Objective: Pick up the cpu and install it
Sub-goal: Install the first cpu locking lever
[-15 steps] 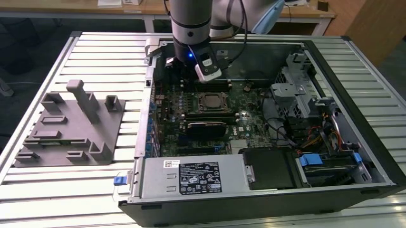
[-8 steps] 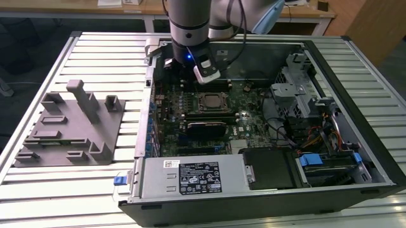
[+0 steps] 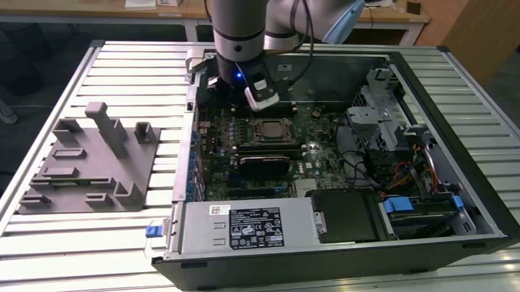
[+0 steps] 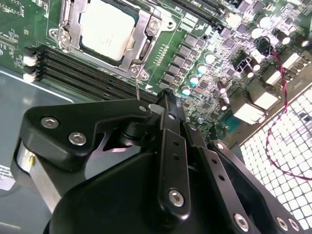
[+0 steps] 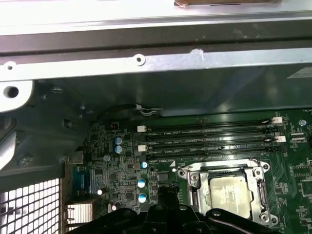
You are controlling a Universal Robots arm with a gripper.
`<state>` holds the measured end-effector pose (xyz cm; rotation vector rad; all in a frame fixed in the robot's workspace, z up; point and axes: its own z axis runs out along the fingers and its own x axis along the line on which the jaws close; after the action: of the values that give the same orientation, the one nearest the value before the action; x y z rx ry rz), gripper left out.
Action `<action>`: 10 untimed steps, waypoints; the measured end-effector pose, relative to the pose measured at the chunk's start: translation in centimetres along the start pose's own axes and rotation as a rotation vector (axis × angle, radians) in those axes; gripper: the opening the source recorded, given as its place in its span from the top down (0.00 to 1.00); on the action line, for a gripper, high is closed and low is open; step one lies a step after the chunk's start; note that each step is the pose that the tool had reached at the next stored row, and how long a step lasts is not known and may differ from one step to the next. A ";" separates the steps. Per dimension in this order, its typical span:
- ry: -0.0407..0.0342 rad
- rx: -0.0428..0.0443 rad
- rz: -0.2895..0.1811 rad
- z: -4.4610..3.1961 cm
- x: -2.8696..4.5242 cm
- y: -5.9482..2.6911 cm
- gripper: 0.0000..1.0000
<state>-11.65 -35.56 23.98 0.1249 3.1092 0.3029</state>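
The cpu point(image 3: 268, 129) is a small square chip with a pale silver top. It lies flat in the motherboard socket inside the open computer case point(image 3: 455, 91), and a metal frame lies around its rim. In both wrist views the cpu point(image 4: 107, 29) point(image 5: 230, 192) sits just beyond the fingertips. My gripper point(image 3: 262, 104) hangs over the board a little behind the socket, apart from the chip. Its black fingers point(image 4: 165, 97) point(image 5: 161, 191) meet at the tips with nothing between them. A thin wire lever point(image 4: 138, 87) stands beside the socket near the tips.
A grey plastic block with upright posts point(image 3: 85, 164) rests on the slatted table at the exterior view's left. Inside the case are a black finned module point(image 3: 264, 163), a power supply point(image 3: 243, 228), a drive cage point(image 3: 382, 115) and memory slots point(image 5: 209, 139). A rear grille point(image 5: 34, 204) lies close by.
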 end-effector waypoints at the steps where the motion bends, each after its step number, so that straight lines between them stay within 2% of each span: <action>1: 0.0001 -0.0020 0.000 0.00 0.04 -0.06 0.89; 7: 0.0010 -0.0071 -0.003 -0.04 0.33 -0.42 0.89; 9: 0.0019 -0.0161 -0.004 -0.05 0.39 -0.51 0.89; 10: 0.0029 -0.0274 -0.004 -0.06 0.39 -0.55 0.89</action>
<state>-12.08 -36.07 23.92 0.1185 3.1064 0.3458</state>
